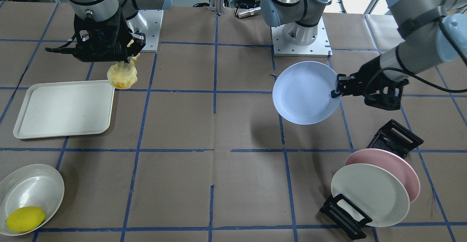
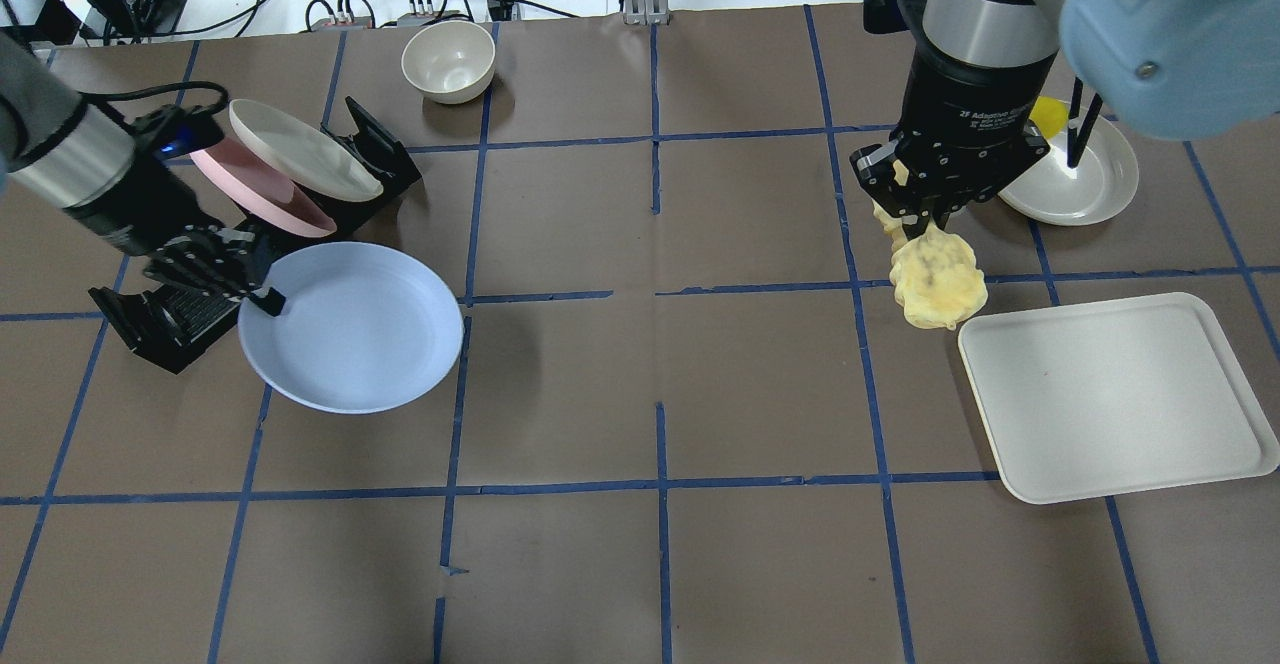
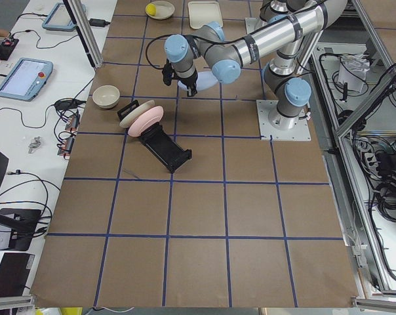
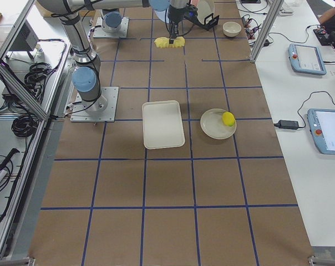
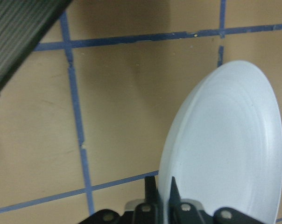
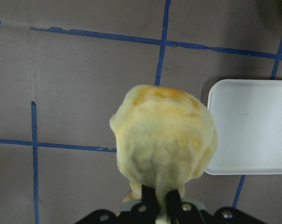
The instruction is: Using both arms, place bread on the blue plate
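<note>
My right gripper (image 2: 915, 229) is shut on one end of the bread (image 2: 937, 286), a bumpy golden-yellow roll that hangs down from it above the table, just left of the white tray in the overhead view. It also shows in the front view (image 1: 123, 75) and fills the right wrist view (image 6: 163, 137). My left gripper (image 2: 262, 296) is shut on the rim of the blue plate (image 2: 352, 327) and holds it above the table, close to level, beside the plate rack. The plate also shows in the front view (image 1: 304, 92) and the left wrist view (image 5: 225, 149).
A white tray (image 2: 1120, 394) lies under and right of the bread. A white dish (image 1: 31, 194) holds a lemon (image 1: 25, 218). A black rack (image 1: 344, 214) holds a pink plate (image 1: 396, 169) and a cream plate (image 1: 370, 192). A beige bowl (image 2: 448, 61) stands at the far edge.
</note>
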You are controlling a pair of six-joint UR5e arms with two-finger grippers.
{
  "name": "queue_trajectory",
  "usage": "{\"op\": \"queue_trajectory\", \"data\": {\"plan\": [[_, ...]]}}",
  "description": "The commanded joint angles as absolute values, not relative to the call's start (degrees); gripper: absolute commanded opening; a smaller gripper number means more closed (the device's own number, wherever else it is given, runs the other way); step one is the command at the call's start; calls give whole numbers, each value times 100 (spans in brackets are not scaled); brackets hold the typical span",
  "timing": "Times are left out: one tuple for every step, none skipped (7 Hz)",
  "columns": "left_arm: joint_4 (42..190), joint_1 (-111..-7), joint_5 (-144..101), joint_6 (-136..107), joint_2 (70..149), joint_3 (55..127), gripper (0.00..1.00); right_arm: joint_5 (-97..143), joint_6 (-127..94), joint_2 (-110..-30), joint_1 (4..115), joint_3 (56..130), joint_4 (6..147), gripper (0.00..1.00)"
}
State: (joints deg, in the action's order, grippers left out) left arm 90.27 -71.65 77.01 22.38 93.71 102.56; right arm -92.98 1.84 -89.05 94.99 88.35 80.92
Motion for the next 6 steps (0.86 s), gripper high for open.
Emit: {"op": "queue_trajectory", "data": {"plan": [[8127, -8161, 6965, 1565, 9805, 10501, 3, -9308, 228, -8886, 9501, 8859, 8095, 17], [7616, -8435, 6865, 1373, 10070, 10599, 3, -9282, 211, -8903, 9501, 8868, 8086, 17], [7028, -8664, 6847, 1067, 10368, 10634, 3, -9281, 237, -8886, 9501, 8877, 8095, 17], [6309, -8971, 6551, 541, 10754, 10626, 3, -9238, 246, -8886, 9501, 8912, 8095, 17], [5832, -9139, 6356, 336, 10993, 10600, 3, -9263, 176, -8851, 9518, 8990, 8095, 17], [5331, -9236, 6154, 169, 11300, 10608, 3, -9142, 184, -8598, 9710, 8956, 8312, 17]]}}
